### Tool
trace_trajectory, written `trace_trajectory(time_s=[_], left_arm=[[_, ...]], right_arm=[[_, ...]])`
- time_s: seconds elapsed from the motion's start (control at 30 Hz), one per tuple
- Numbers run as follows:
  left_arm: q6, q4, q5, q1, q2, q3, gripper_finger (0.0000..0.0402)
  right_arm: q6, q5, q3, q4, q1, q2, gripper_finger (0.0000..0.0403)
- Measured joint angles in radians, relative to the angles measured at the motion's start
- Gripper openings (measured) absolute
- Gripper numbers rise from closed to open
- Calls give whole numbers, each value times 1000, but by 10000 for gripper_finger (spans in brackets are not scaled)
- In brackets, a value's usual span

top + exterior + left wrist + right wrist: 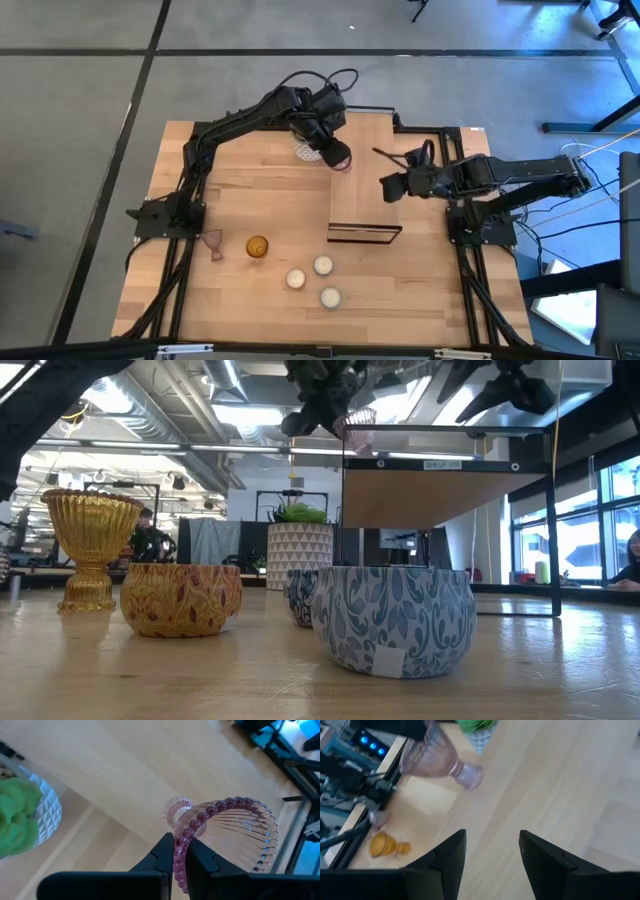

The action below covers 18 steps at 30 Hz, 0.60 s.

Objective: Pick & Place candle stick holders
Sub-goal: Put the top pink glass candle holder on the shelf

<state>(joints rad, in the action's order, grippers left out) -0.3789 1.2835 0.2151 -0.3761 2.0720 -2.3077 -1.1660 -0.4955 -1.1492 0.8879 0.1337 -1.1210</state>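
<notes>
My left gripper point(335, 155) is at the table's far middle, shut on a pale pink ribbed glass holder point(225, 832) with a beaded rim. It holds it high, over the left edge of the raised wooden shelf, just right of the green plant in its white pot point(305, 148). The held holder also shows in the low view point(355, 425) and the right wrist view point(432, 757). The amber holder point(257, 246) stands upright on its foot at the near left point(90, 545). A second pink holder point(212, 242) lies beside it. My right gripper point(490, 855) is open and empty, over the right part of the shelf point(390, 187). My left gripper pinches the holder's beaded rim point(180, 847) between its two fingers, one finger point(200, 860) inside the cup and one point(162, 857) outside. The holder is lifted clear of the table and tilted on its side, its foot point(176, 811) pointing away from the fingers.
Three patterned candle tins point(322, 265) point(296, 279) point(330, 297) sit near the front middle; they fill the low view's foreground point(390, 618). The shelf has a black frame point(365, 235). Bare wood lies between the plant and the amber holder.
</notes>
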Motion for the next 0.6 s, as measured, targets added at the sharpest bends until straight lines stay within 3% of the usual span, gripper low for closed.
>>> trace_trajectory(time_s=[0.13,0.6], left_arm=[[-2,-15,46,-12,24,1,18],[-18,-37,67,-25,45,-6,18]], right_arm=[[4,20,0,-3,-51,-1,188],[66,178,0,-48,-128,-85,188]])
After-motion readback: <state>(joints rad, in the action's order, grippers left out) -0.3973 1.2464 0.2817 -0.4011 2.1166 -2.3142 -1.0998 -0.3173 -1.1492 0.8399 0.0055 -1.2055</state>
